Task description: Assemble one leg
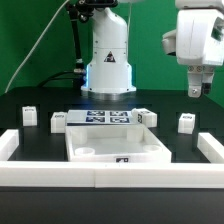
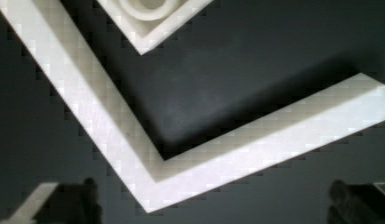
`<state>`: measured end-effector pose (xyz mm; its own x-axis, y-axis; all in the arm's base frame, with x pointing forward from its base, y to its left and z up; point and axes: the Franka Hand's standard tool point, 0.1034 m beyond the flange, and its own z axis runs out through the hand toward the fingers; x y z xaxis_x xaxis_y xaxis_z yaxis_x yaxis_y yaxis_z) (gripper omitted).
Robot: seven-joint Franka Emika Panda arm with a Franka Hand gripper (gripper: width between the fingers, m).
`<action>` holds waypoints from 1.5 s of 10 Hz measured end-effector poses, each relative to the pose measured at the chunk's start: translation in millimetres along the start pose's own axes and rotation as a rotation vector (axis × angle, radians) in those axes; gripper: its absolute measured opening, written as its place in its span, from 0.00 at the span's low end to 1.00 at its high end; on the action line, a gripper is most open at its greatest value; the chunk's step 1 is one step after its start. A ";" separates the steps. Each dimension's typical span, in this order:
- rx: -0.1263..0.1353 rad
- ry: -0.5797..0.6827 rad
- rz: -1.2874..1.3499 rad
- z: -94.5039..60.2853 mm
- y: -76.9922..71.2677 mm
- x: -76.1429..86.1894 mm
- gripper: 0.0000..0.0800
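Pincer (image 1: 197, 91) apart, empty; legs (image 1: 186, 122) only in exterior view; wrist shows white wall corner (image 2: 100, 110), panel corner at the top.

Mid-frame on the tabletop (image 1: 45, 146) lies the tray-like panel (image 1: 118, 155), marker board (image 1: 105, 118) just behind; left legs (image 1: 57, 122) and right legs (image 1: 185, 122) flank them.

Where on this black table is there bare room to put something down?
Bare table lies between the tray-like panel and the white wall on the exterior view's left, likewise on its right. The back middle is crowded: marker board, legs flanking it, robot base behind.
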<state>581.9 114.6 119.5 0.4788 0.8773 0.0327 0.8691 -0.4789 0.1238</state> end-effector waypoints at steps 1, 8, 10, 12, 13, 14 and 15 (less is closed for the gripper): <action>0.000 0.000 0.000 0.0 0.0 0.0 0.81; 0.000 0.000 -0.005 -0.1 0.5 -0.4 0.81; -0.006 0.008 -0.127 9.2 0.3 -12.8 0.81; 0.020 -0.006 -0.305 32.1 -8.3 -41.1 0.81; 0.034 -0.026 -0.418 39.9 -8.2 -57.8 0.81; 0.038 -0.031 -0.431 41.3 -3.3 -68.3 0.81; 0.038 -0.031 -0.418 41.5 -2.9 -68.9 0.81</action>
<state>551.5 54.3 75.8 0.0869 0.9953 -0.0427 0.9930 -0.0831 0.0838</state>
